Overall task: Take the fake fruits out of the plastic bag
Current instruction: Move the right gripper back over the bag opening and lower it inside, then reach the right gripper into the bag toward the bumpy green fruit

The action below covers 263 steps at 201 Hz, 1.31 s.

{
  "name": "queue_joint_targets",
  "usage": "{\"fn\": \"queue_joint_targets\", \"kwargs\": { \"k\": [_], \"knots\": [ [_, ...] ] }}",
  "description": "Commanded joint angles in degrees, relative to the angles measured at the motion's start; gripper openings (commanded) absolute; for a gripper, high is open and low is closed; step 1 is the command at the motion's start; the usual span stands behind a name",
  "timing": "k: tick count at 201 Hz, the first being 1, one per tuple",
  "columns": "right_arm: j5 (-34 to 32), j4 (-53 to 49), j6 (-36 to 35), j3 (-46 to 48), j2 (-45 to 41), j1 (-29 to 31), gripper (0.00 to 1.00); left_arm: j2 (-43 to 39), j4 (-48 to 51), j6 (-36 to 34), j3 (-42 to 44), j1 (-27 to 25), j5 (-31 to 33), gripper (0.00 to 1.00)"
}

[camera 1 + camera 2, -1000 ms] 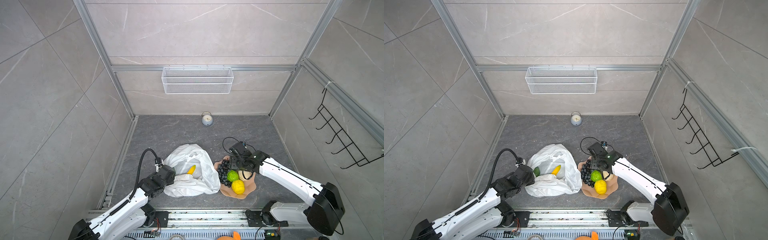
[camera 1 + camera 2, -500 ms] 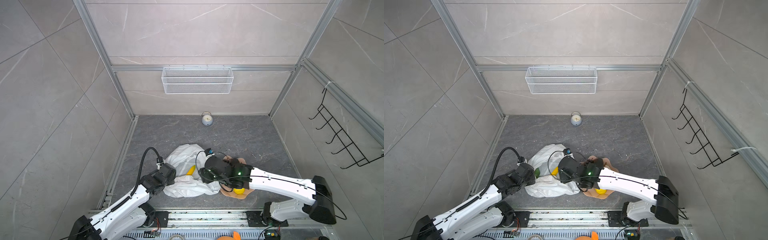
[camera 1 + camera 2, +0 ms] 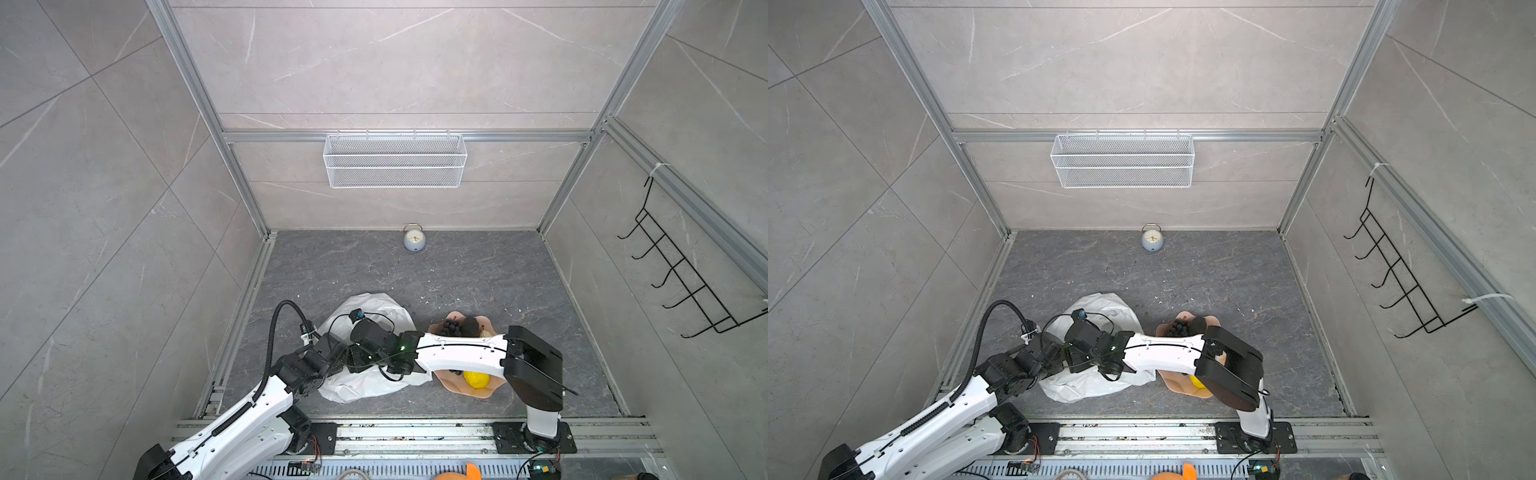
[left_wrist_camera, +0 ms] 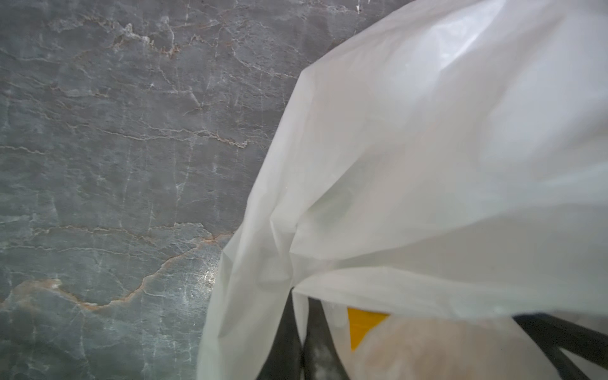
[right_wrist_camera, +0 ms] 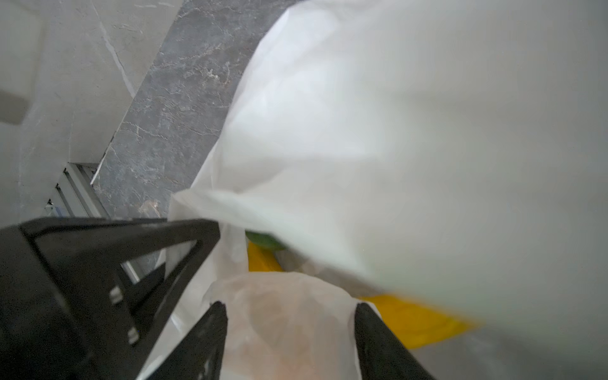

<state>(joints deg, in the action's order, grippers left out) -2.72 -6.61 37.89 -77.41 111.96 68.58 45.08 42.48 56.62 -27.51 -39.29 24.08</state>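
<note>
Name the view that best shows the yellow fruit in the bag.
Right wrist: the yellow fruit shows broadly under the bag flap. Left wrist catches a sliver; in both top views arms hide it.

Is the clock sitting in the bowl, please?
No, the clock stands by the back wall, well apart from the bowl.

There is one crinkled white plastic bag (image 3: 374, 301), one peach-pink wavy bowl (image 3: 449, 384), one dark purple plastic grape bunch (image 3: 451, 327), one round yellow plastic fruit (image 3: 476, 379), one round green plastic fruit (image 5: 265, 240), one small round grey alarm clock (image 3: 414, 240), one white wire basket (image 3: 395, 166) and one black hook rack (image 3: 681, 282).
</note>
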Motion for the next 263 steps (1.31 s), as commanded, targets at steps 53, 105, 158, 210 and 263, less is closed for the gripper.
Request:
{"fn": "queue_joint_targets", "kwargs": {
  "k": [53,105,158,210,263],
  "knots": [
    [5.5,7.5,3.6,-5.0,7.7,-3.5,0.66,-17.0,1.0,7.4,8.1,-0.2,1.3,0.00],
    [8.7,7.6,2.1,-8.1,11.8,-3.1,0.68,-18.1,2.0,8.7,8.1,-0.1,2.4,0.00],
    [8.2,7.3,-0.6,-9.7,14.2,-2.1,0.70,-19.6,3.3,10.3,8.2,-0.1,4.8,0.00],
    [6.9,6.0,-4.7,-16.1,17.7,-1.8,0.74,-20.5,3.3,9.9,8.4,-0.1,4.0,0.00],
    [4.8,-7.9,-7.9,-30.6,27.6,-0.3,0.76,-22.1,3.0,9.4,8.7,-0.1,3.6,0.00]
  ]
}}
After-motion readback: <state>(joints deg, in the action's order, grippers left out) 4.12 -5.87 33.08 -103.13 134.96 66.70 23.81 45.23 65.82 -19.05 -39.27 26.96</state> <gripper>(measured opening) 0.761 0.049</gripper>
